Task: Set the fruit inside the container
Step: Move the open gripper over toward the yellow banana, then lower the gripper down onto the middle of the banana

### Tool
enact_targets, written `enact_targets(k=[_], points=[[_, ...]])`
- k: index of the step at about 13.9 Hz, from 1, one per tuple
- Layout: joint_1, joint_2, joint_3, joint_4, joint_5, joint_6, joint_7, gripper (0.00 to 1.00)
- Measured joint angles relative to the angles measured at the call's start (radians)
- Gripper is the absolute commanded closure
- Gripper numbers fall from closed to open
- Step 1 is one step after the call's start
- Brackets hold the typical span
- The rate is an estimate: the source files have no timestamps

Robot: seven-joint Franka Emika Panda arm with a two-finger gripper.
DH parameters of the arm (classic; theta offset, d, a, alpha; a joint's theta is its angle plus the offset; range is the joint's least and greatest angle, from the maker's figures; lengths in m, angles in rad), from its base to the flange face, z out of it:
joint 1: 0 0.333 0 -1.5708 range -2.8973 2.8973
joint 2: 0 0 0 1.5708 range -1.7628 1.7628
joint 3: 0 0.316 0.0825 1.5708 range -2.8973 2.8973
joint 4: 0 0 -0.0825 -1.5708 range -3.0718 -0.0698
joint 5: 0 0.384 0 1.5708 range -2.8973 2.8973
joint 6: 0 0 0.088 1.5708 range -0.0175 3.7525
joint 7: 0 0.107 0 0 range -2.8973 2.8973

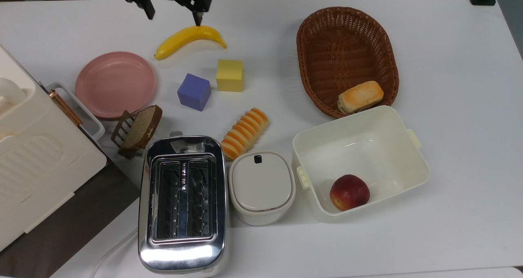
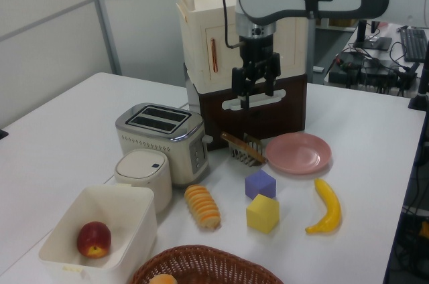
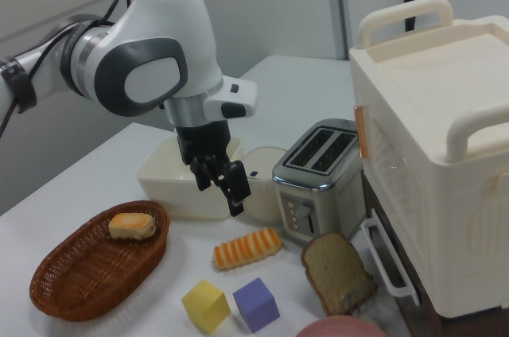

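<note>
Up at twelve o'clock, the tool (image 1: pixel 171 13) hangs open above the banana (image 1: pixel 188 39) lying on the surface (image 1: pixel 449 65). Approach step, I'd say; nothing is gripped yet, and the tub (image 1: pixel 416 170) is at four o'clock.

Yellow banana (image 1: pixel 188 40), cream-white tub (image 1: pixel 412 170), black tool (image 1: pixel 173 16)

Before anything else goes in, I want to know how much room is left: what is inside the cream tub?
One red-yellow apple lies in the cream tub, near a corner. The rest of its floor is bare in the top view; nothing is covered.
</note>
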Motion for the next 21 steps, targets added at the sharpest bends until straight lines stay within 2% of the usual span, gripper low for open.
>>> enact_targets(k=[3,5,7,12,14,19,21], points=[[-0.071,-0.081,0.033,-0.092,0.009,-0.004,-0.001,0.00],[-0.109,-0.178,0.081,-0.230,0.009,0.037,0.017,0.00],[-0.121,-0.261,0.100,-0.396,0.009,0.115,0.039,0.00],[-0.155,-0.363,0.116,-0.641,0.009,0.304,0.049,0.00],[-0.169,-0.393,0.116,-0.720,0.009,0.362,0.099,0.00],[-0.188,-0.413,0.114,-0.756,0.009,0.373,0.297,0.00],[-0.242,-0.413,0.114,-0.761,0.009,0.373,0.321,0.00]])
